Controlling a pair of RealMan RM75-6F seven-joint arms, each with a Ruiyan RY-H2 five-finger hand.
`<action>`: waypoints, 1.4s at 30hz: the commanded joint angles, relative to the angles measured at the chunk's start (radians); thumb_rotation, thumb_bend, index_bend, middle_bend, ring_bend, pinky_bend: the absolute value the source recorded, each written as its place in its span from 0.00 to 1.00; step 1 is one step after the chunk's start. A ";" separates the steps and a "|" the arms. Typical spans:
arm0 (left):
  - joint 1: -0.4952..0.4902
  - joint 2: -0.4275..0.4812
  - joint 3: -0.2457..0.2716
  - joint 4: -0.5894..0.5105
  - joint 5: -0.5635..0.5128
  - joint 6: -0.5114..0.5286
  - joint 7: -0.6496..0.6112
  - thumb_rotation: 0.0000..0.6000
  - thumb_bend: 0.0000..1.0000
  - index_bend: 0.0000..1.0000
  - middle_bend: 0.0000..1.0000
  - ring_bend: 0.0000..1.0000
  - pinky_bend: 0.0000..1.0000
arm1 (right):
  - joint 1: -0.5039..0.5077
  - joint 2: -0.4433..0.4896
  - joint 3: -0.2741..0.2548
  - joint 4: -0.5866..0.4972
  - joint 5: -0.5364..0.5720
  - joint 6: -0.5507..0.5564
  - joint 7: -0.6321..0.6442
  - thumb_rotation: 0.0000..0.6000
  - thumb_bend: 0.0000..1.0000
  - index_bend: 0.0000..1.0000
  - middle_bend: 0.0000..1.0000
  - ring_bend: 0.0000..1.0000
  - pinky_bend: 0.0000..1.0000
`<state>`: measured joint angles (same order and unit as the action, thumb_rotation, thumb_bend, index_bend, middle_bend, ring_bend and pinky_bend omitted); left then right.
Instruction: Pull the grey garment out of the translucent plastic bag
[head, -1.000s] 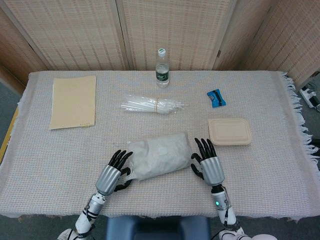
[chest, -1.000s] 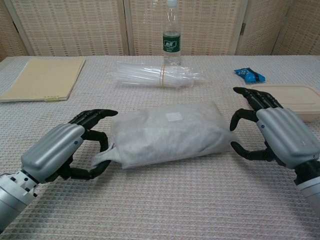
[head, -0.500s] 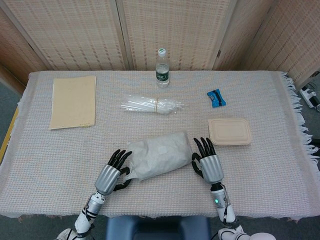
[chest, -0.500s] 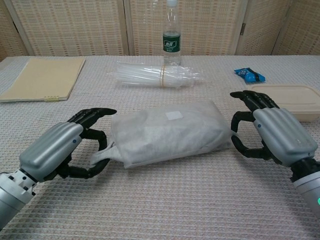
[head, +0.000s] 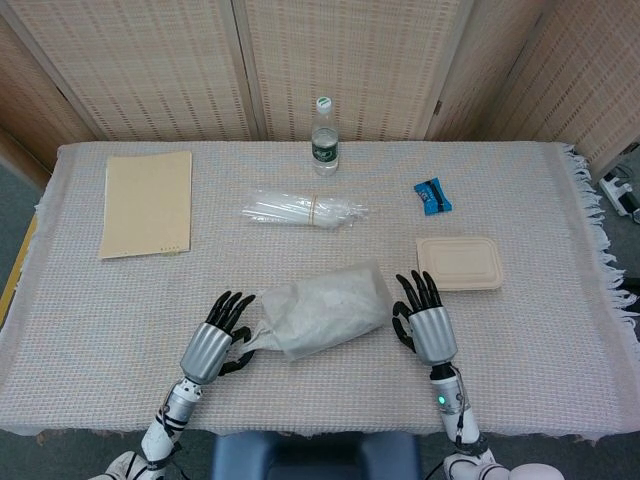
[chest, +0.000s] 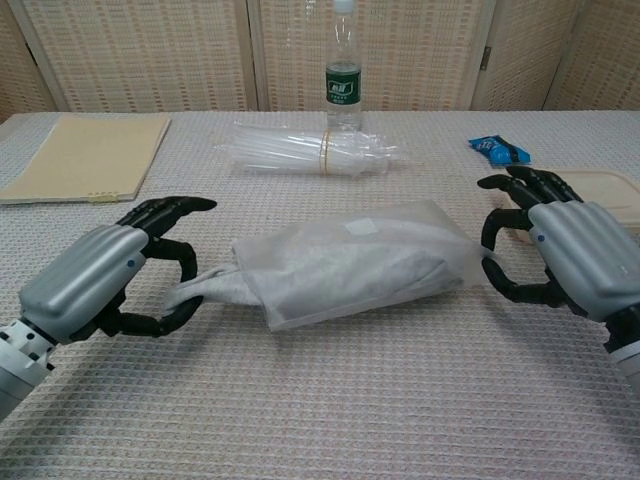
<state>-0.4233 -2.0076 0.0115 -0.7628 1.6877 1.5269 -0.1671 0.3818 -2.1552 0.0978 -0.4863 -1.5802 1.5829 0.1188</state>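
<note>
Left hand (chest: 85, 290) gripping grey garment (chest: 215, 287), right hand (chest: 570, 262) pinching translucent bag (chest: 350, 262)

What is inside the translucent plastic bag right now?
The grey garment mostly fills the translucent plastic bag. One end sticks out at the left, pinched by the left hand. Its folds inside are blurred by the plastic.

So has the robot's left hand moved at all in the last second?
Yes. The left hand has drawn back leftward, away from the water bottle, pulling a strip of grey garment out of the plastic bag.
</note>
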 joint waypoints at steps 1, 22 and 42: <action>-0.010 0.027 -0.016 0.018 -0.004 0.011 0.006 1.00 0.63 0.76 0.13 0.00 0.01 | 0.001 0.046 0.014 -0.040 0.006 0.024 -0.018 1.00 0.56 0.71 0.13 0.00 0.00; 0.039 0.242 -0.082 0.124 -0.109 0.022 -0.063 1.00 0.63 0.74 0.13 0.00 0.01 | -0.051 0.304 0.061 -0.208 0.073 0.025 -0.105 1.00 0.55 0.70 0.13 0.00 0.00; 0.103 0.768 0.022 -0.765 -0.232 -0.203 0.181 1.00 0.13 0.09 0.00 0.00 0.00 | -0.240 0.825 -0.068 -1.044 0.032 0.084 -0.498 1.00 0.15 0.00 0.00 0.00 0.00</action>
<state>-0.3525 -1.4414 -0.0054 -1.2853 1.5400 1.4283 -0.1138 0.2044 -1.4818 0.0676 -1.3335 -1.5425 1.6470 -0.2318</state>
